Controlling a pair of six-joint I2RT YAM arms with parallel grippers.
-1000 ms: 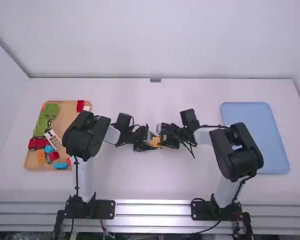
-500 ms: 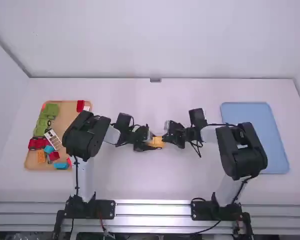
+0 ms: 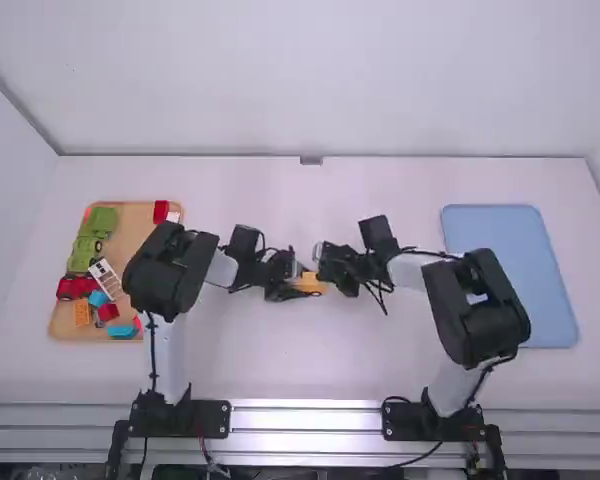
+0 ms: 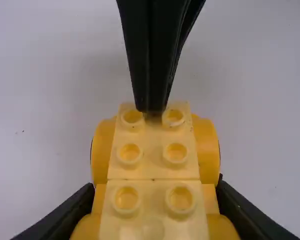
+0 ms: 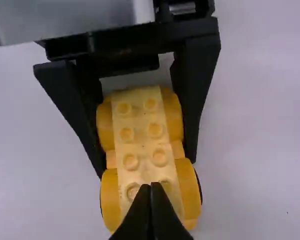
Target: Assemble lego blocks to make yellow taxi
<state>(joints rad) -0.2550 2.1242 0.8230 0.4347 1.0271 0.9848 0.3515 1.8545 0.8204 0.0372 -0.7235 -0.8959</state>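
Note:
In the high view my left gripper (image 3: 296, 284) and my right gripper (image 3: 329, 268) meet near the table's middle at a yellow wheeled base (image 3: 314, 284). Seen from the left wrist, the studded base (image 4: 152, 167) is clasped between the fingers of my left gripper (image 4: 155, 207), one on either side. The right wrist view has my right gripper (image 5: 150, 200) with its fingertips together, over the studs at the free end of the base (image 5: 142, 155). Whether the tips touch the studs, I cannot tell.
At the left stands an orange-brown tray (image 3: 135, 235) holding green, red, white, blue and orange pieces. A light blue tray (image 3: 500, 240) lies at the right, beside the right arm's elbow.
My right gripper drew back to the right from the yellow base, then came left to it again. My left gripper keeps its hold, nearly still.

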